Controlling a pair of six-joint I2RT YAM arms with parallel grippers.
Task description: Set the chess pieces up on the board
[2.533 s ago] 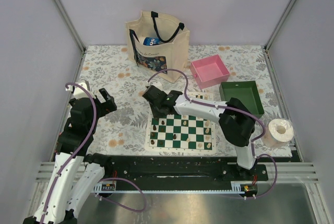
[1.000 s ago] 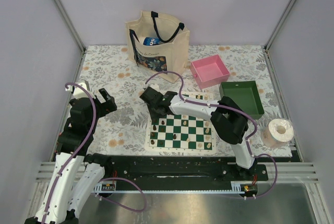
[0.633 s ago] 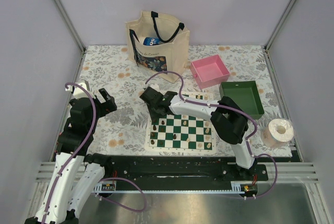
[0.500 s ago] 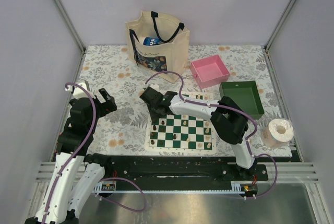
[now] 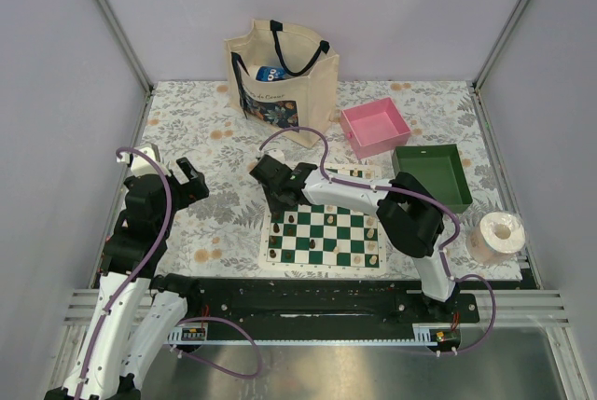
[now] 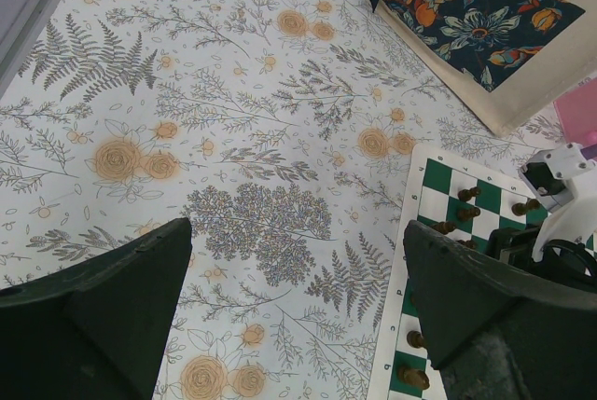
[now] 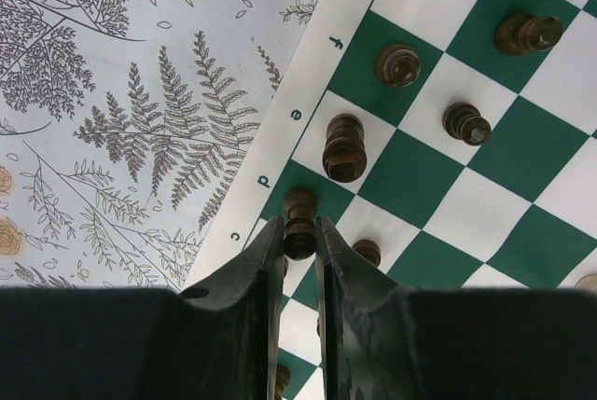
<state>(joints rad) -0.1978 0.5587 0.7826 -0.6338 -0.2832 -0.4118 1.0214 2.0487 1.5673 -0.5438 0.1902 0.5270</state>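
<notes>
The green-and-white board lies in front of the arm bases, with dark pieces along its left side and pale ones on its right. My right gripper hangs over the board's left edge, shut on a dark chess piece that stands on the green edge square by the letter d. Other dark pieces stand on neighbouring squares. In the top view the right gripper is at the board's far-left corner. My left gripper hangs open over the flowered cloth, left of the board, holding nothing.
A cream tote bag stands at the back. A pink tray and a green tray sit behind and to the right of the board. A paper roll stands at the right edge.
The right gripper has shifted slightly left over the board's left edge and its jaws are shut on the dark piece. The left arm has not moved.
</notes>
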